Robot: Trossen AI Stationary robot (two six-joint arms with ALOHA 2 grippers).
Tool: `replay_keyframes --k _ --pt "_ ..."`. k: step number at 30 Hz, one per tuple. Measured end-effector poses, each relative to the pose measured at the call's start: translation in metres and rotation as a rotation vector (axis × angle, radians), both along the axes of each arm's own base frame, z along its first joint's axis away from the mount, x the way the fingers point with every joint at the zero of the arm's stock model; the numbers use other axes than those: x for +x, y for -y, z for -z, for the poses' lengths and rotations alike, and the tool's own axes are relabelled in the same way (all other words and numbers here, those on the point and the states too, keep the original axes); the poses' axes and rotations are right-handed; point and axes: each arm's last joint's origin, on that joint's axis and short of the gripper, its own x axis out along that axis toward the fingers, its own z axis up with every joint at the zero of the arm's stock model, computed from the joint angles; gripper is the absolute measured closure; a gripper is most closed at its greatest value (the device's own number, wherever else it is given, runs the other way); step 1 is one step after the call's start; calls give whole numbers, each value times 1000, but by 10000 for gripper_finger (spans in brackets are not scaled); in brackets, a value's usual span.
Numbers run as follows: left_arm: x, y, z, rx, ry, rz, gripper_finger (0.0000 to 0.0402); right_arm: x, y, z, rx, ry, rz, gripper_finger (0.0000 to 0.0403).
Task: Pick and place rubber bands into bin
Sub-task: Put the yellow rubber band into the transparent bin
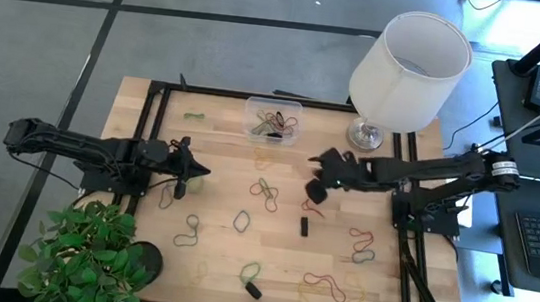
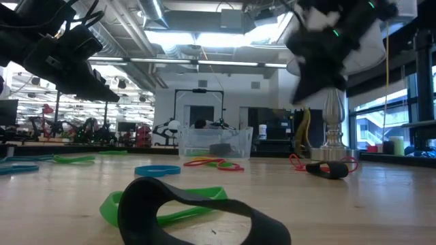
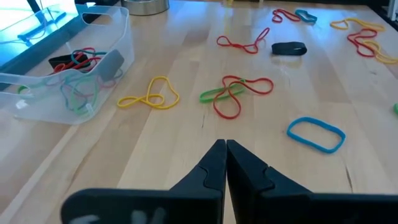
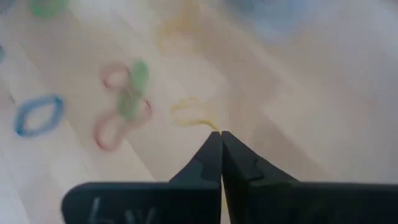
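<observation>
From above, the wooden counter (image 1: 208, 265) carries rubber bands (image 1: 264, 191) scattered loose across its middle and near side, while the clear bin (image 1: 273, 119) sits at the far edge with a few bands already inside, just beside the white lampshade (image 1: 409, 70). The left claw (image 1: 187, 171) rests over the counter's left part with its fingers together and nothing between them; the right claw (image 1: 317, 188) hangs right of centre, lifted off the boards. At counter level, a black band (image 2: 197, 211) lies over a green one close to the lens, and the bin stands farther back with red bands in front of it. The left wrist view shows that arm's fingertips pressed shut above bare wood, with a yellow band (image 3: 149, 96) and a red-and-green tangle (image 3: 235, 93) lying ahead and the bin off to one side. The right wrist view shows its tips closed, a thin yellow loop (image 4: 194, 113) trailing from the very point, apparently pinched there. These bands look nearly weightless and limp, so one would dangle, could snag neighbours, and is best pinched on a single strand where it arches clear of the wood.
</observation>
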Motion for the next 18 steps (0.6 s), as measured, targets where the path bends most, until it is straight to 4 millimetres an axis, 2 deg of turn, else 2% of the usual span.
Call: replay_keyframes --k 5,10,14,18 --pt "0 0 0 1 5 0 395 41 10 -41 -141 36 -82 402" --pt "0 0 0 1 5 0 393 90 38 -65 -251 -9 -122 402" --pt "0 0 0 0 5 1 397 124 70 -74 -313 -71 -126 403" --pt "0 0 0 0 5 2 397 146 107 -71 -330 -127 -88 403"
